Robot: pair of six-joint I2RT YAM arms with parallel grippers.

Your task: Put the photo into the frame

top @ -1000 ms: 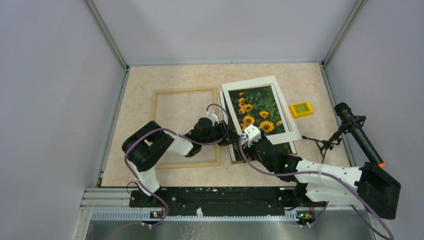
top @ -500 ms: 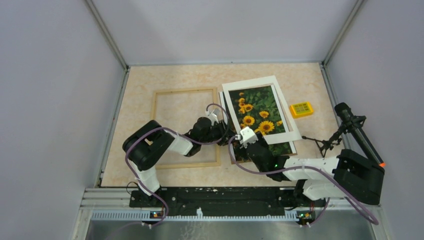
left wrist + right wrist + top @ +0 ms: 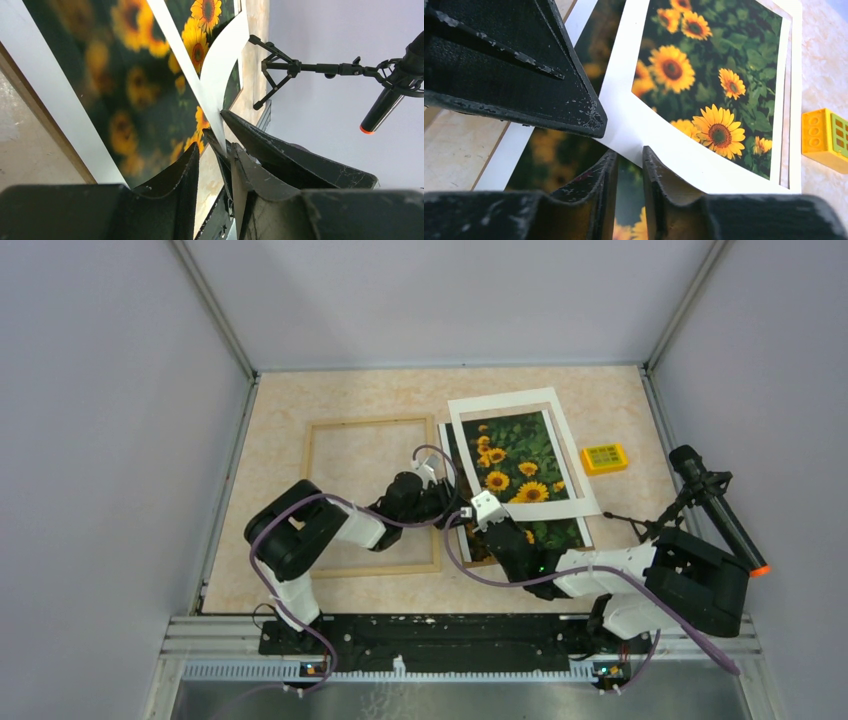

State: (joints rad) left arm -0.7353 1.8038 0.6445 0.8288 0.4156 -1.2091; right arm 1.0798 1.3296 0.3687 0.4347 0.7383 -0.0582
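Note:
The sunflower photo (image 3: 515, 455) lies right of the empty light-wood frame (image 3: 372, 422) on the table. A white mat (image 3: 500, 403) rests over the photo, its near-left corner lifted and bent. Both grippers meet at that corner. My left gripper (image 3: 452, 512) is part open at the mat (image 3: 210, 65), and its jaws (image 3: 215, 157) stand a little apart. My right gripper (image 3: 472, 512) comes in from the right. Its narrow jaws (image 3: 628, 162) pinch the mat's edge (image 3: 664, 145), and the photo (image 3: 724, 60) shows beneath.
A yellow toy brick (image 3: 603, 457) sits right of the mat. A microphone on a small black stand (image 3: 715, 510) occupies the right edge. A brown board's edge (image 3: 47, 117) shows under the photo. Grey walls enclose the table.
My right gripper shifted slightly left at the lifted mat corner and closed from wide open to a narrow pinch. The mat shifted slightly away from the arms. The left gripper stayed put.

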